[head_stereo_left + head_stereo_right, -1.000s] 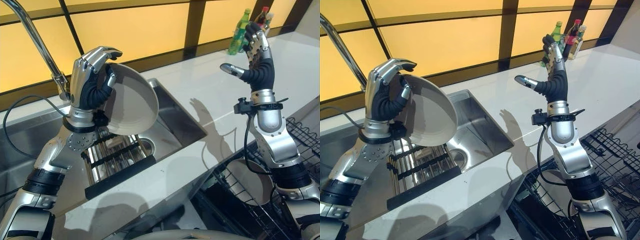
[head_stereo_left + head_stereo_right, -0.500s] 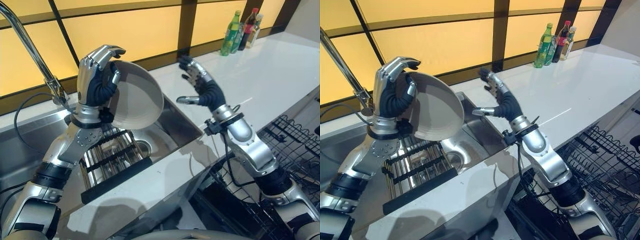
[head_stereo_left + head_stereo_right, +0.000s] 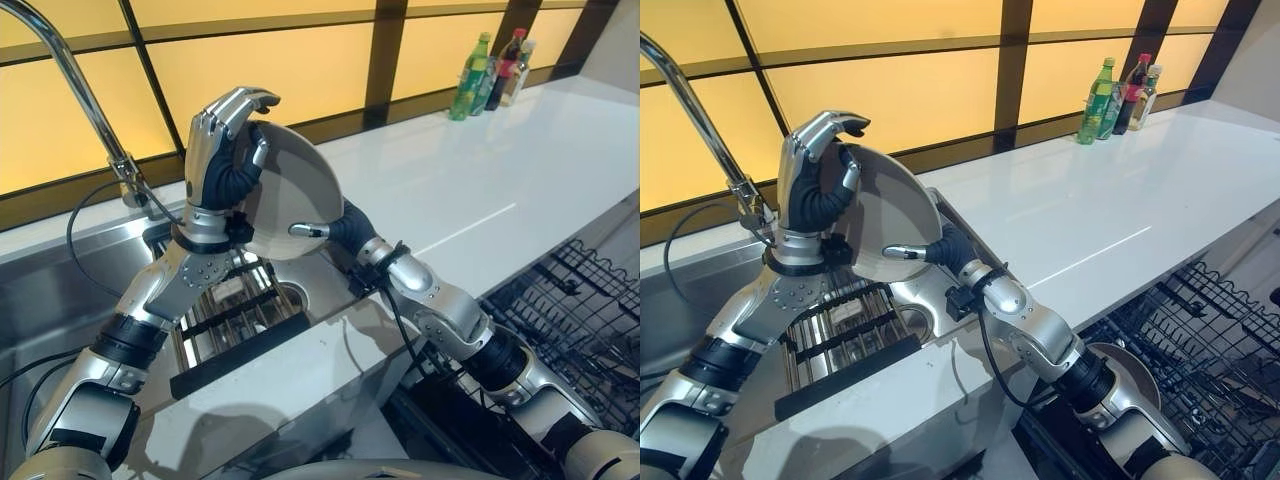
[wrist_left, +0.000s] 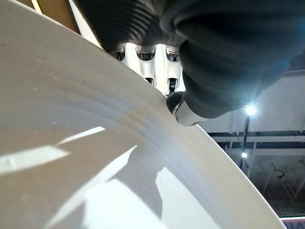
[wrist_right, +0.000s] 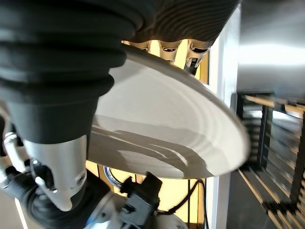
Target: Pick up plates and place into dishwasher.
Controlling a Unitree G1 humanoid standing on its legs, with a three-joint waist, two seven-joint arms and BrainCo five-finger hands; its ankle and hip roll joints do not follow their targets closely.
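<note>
White plate (image 3: 290, 190) held on edge above sink (image 3: 330, 265) | left hand (image 3: 222, 150) fingers curled round rim | right hand (image 3: 930, 250) spread, thumb in front of plate's inner face, unclamped | clamp right first, then release left.

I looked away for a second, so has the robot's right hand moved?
Yes. The right robot hand has swung from up near the bottles across the white counter to the plate over the sink.

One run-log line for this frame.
left hand: shut on plate above sink | right hand: at plate, grip unclear | phase: handover
</note>
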